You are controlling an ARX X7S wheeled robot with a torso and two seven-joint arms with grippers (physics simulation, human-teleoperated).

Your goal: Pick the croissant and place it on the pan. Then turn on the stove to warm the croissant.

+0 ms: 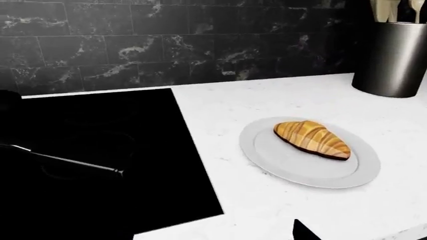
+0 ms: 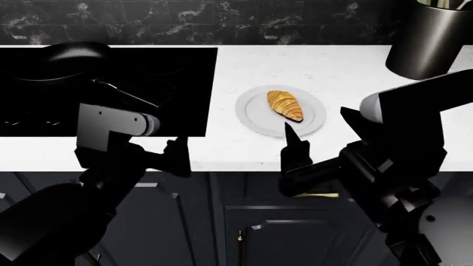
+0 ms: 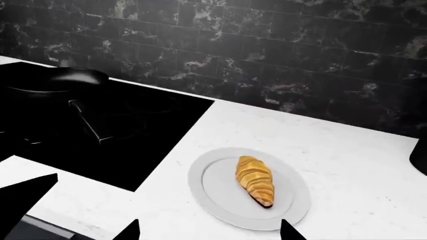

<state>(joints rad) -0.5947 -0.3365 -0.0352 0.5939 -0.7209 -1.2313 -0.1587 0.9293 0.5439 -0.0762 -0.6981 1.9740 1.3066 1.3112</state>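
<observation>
Nothing done yet: your croissant (image 2: 285, 105) sits on the grey plate (image 2: 255, 117) at frame centre, the pan (image 2: 66, 60) empty upper left on the stove (image 2: 177, 88). Right gripper (image 2: 296, 145) jaws spread wide, empty; left gripper (image 2: 176, 156) I cannot tell

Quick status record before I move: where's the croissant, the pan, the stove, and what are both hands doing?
croissant: lying on the plate, untouched
plate: on the white counter, beside the stove
pan: on the stove, far left, empty, handle toward the robot
left hand: at the counter's front edge, empty
right hand: just short of the plate, empty
utensil holder: back right corner
</observation>
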